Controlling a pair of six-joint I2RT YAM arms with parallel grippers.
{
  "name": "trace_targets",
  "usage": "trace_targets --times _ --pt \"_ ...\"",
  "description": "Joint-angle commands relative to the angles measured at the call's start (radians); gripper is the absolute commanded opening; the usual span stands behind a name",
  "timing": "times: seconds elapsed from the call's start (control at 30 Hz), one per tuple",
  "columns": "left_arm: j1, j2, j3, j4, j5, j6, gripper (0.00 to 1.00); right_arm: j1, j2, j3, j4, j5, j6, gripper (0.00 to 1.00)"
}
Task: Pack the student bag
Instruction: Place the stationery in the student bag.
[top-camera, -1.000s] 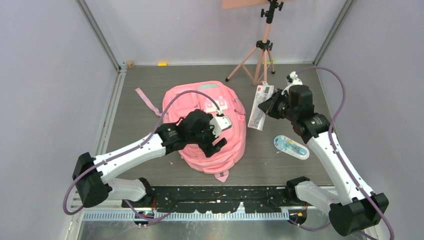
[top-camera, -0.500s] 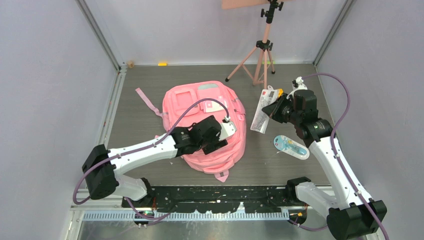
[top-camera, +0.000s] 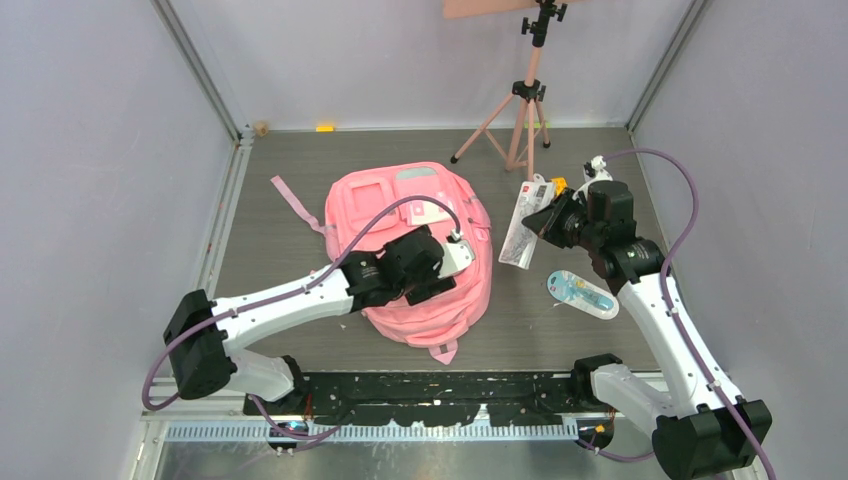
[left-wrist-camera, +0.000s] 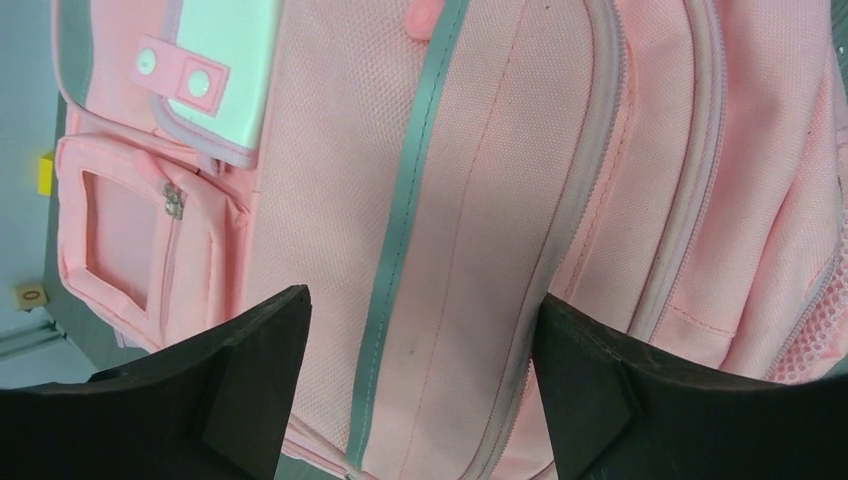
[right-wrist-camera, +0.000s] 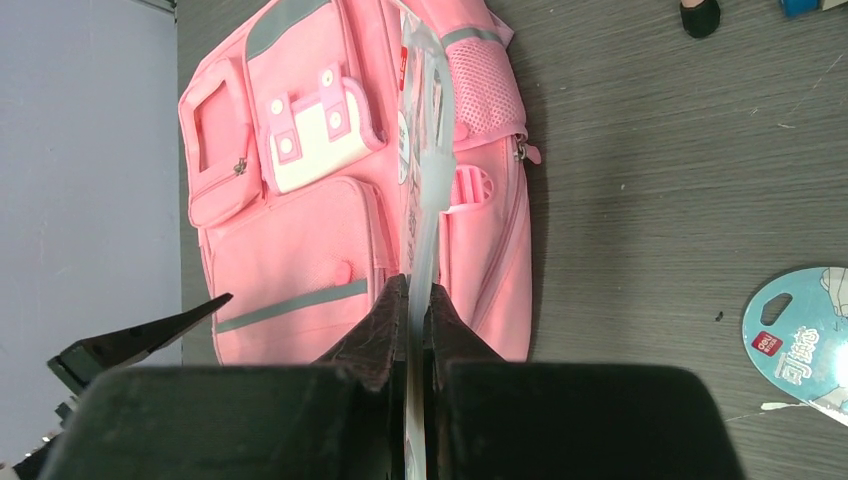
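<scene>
The pink student bag (top-camera: 400, 205) lies flat mid-table, front pockets up; it fills the left wrist view (left-wrist-camera: 480, 180) and shows in the right wrist view (right-wrist-camera: 300, 230). My left gripper (top-camera: 438, 282) hovers low over the bag's front, open and empty, jaws wide apart over a grey-green stripe (left-wrist-camera: 395, 260). My right gripper (top-camera: 545, 222) is shut on a flat white-and-clear packet (top-camera: 524, 235), held edge-on above the table just right of the bag; the packet (right-wrist-camera: 425, 150) runs up from the shut jaws.
A round-ended blister pack (top-camera: 581, 293) lies on the table right of the bag, also in the right wrist view (right-wrist-camera: 800, 340). A pink tripod (top-camera: 523, 105) stands at the back. A loose pink strap (top-camera: 293, 200) trails left of the bag. Walls close both sides.
My left gripper has swung in over the bag's front and settled lower. My right gripper moved the packet slightly toward the front, then held almost still.
</scene>
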Motion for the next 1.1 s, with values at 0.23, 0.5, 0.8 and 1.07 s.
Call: trace_targets --times 0.23,0.5,0.8,1.07 --pt "0.036 -0.003 0.107 -0.073 0.035 0.029 0.83 -0.011 0.014 0.006 0.036 -0.051 0.002 0.00" --pt "0.028 -0.043 -0.017 0.089 -0.160 0.079 0.74 -0.011 0.004 -0.017 0.042 -0.056 0.052 0.00" --pt "0.016 -0.074 -0.039 0.138 -0.128 0.059 0.15 -0.011 -0.003 -0.080 0.036 -0.184 0.250 0.00" --pt "0.017 -0.069 0.094 0.167 0.002 -0.049 0.00 0.062 -0.041 -0.132 0.041 -0.321 0.409 0.01"
